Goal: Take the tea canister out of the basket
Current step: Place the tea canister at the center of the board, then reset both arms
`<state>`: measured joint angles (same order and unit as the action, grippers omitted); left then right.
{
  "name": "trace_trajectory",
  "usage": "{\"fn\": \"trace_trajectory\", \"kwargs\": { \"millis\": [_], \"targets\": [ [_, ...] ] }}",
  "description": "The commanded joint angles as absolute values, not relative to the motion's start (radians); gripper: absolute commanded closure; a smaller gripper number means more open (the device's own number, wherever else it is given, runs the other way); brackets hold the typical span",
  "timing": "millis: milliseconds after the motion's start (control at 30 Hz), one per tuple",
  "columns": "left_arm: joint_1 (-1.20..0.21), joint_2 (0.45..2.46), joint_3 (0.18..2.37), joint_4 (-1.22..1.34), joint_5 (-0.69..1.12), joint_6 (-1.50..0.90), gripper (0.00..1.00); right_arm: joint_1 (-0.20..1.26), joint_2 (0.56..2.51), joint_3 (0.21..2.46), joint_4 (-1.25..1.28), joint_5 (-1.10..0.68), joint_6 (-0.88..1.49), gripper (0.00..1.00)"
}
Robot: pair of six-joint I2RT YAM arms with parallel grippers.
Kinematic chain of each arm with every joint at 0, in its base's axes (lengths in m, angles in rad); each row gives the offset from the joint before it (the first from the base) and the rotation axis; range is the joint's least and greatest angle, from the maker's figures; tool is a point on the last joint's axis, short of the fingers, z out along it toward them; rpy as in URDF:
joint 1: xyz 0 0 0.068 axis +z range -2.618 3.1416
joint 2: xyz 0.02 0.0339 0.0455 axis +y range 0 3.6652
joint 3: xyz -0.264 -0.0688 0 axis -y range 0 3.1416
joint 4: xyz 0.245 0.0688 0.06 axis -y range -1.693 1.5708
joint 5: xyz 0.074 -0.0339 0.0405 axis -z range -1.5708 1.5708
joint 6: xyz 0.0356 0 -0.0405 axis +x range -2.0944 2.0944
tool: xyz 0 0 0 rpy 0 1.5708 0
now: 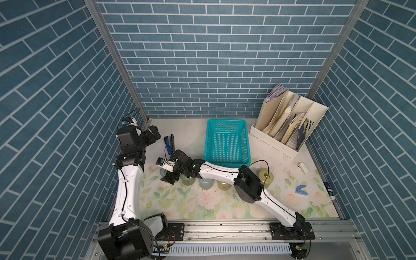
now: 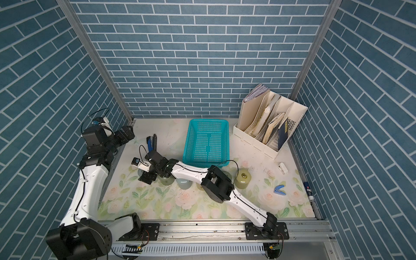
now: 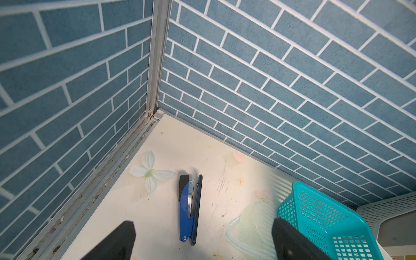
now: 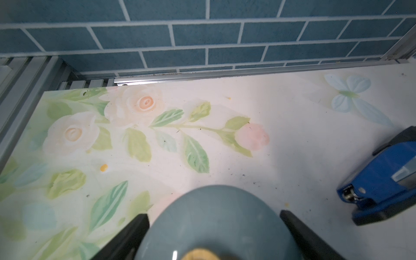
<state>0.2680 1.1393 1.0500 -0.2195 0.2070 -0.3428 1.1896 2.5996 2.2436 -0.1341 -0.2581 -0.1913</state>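
White arm (image 1: 217,173) stretches low, right gripper (image 4: 213,215) loosely straddling tea canister (image 4: 216,234).

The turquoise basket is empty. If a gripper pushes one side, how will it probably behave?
The basket is empty and its walls are thin mesh, so it is probably light and would slide easily on the smooth table. A push at the rim might flex the wall a little. Its base is broad, so tipping seems unlikely.

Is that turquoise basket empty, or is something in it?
Empty. In both top views the basket shows only its bare mesh bottom; nothing lies inside.
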Motion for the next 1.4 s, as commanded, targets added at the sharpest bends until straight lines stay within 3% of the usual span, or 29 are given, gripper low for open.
{"fn": "trace_trajectory", "kwargs": {
  "millis": [0,600,933,1067,1367],
  "targets": [
    [0.273,1.139,1.04,-0.207,0.215,-0.328,0.0,1.193,2.551,2.229,-0.124,-0.252,-0.201,0.0],
    [0.268,1.111,1.044,-0.168,0.252,-0.345,0.0,1.169,2.308,2.069,-0.049,-0.181,-0.247,0.0],
    [0.227,1.07,0.939,-0.106,0.199,-0.338,0.0,1.048,1.985,1.639,0.234,-0.143,-0.122,0.0],
    [0.158,1.01,0.813,0.024,0.061,-0.315,0.0,0.987,1.846,1.49,0.272,-0.083,-0.099,0.0],
    [0.064,0.972,0.537,0.334,-0.142,-0.218,0.0,0.781,1.466,1.098,0.278,0.196,-0.003,0.0]
  ]
}}
